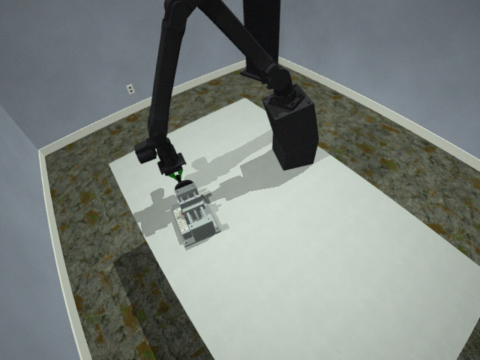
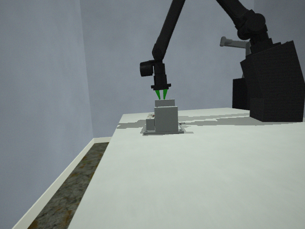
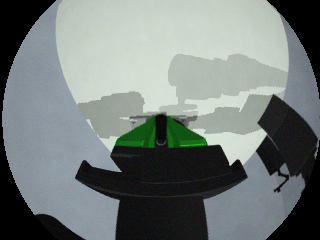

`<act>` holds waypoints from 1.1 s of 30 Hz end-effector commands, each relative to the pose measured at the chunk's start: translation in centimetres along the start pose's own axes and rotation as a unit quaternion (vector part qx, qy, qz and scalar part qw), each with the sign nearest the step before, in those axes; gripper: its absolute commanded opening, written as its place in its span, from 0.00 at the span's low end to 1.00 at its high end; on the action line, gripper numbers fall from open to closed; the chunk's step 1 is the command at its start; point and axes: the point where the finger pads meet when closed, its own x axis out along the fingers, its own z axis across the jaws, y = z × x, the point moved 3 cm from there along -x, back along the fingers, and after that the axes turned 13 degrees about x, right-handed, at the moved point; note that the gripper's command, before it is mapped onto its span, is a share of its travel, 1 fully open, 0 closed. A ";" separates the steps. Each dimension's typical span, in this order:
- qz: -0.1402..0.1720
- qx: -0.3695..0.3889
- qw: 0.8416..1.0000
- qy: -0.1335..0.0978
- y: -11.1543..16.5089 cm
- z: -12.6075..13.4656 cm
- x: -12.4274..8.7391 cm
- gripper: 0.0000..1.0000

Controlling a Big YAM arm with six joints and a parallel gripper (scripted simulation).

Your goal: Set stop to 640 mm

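Note:
A small grey stop fixture (image 1: 193,217) stands on the white table at the left; it also shows in the exterior view (image 2: 165,118). It has a scale strip with a red marker (image 1: 179,218) along one side and a dark round handwheel (image 1: 184,184) at its far end. My gripper (image 1: 177,177), with green fingers, points down onto the handwheel and is shut on its small handle. In the exterior view the fingers (image 2: 161,96) reach just behind the fixture's top block. In the wrist view the green fingers close around a thin dark peg. The scale's numbers are too small to read.
The arm's black base block (image 1: 294,127) stands at the table's back right. The table's left edge (image 2: 98,167) drops to a mottled floor, close beside the fixture. Grey walls surround the room.

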 end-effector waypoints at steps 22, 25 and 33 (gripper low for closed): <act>0.006 0.004 0.999 -0.042 1.2 5.4 1.2 0.06; 0.005 0.005 0.999 -0.041 0.9 5.1 2.3 0.06; 0.005 0.004 0.999 -0.040 0.5 4.6 4.4 0.06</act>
